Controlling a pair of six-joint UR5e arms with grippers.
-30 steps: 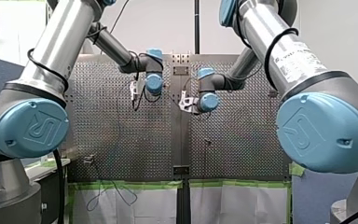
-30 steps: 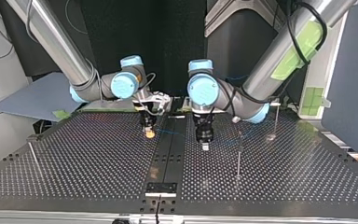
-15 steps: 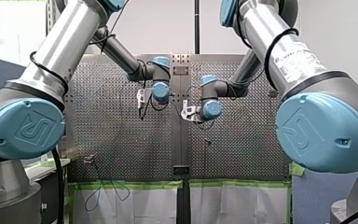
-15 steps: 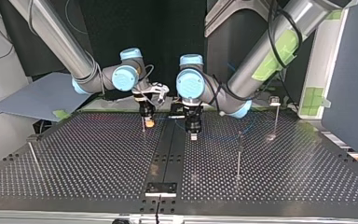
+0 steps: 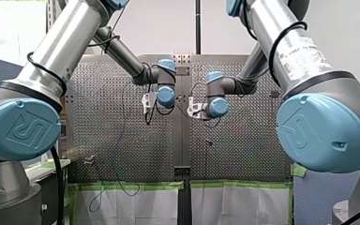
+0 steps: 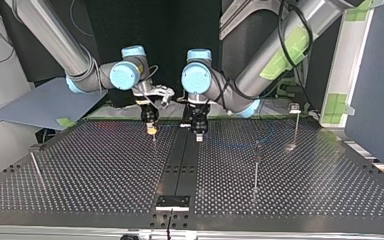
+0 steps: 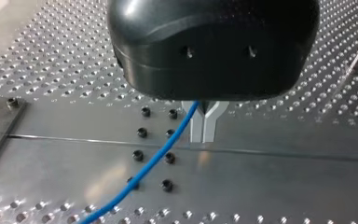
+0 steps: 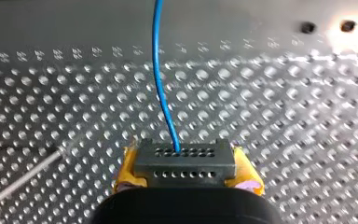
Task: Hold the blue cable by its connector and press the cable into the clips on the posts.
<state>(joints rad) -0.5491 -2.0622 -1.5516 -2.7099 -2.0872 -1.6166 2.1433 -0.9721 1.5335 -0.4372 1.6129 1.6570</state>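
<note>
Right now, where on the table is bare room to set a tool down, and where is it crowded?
In the top view, two bare patches: the near left, between the leaning rod and the middle strip; and the near right, past the post. The far middle is crowded: my right gripper with the connector, my left gripper and the cable hang close together.

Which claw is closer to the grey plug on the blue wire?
Right. My right claw grips the grey plug between its yellow pads; my left claw sits apart, closed around the blue wire.
</note>
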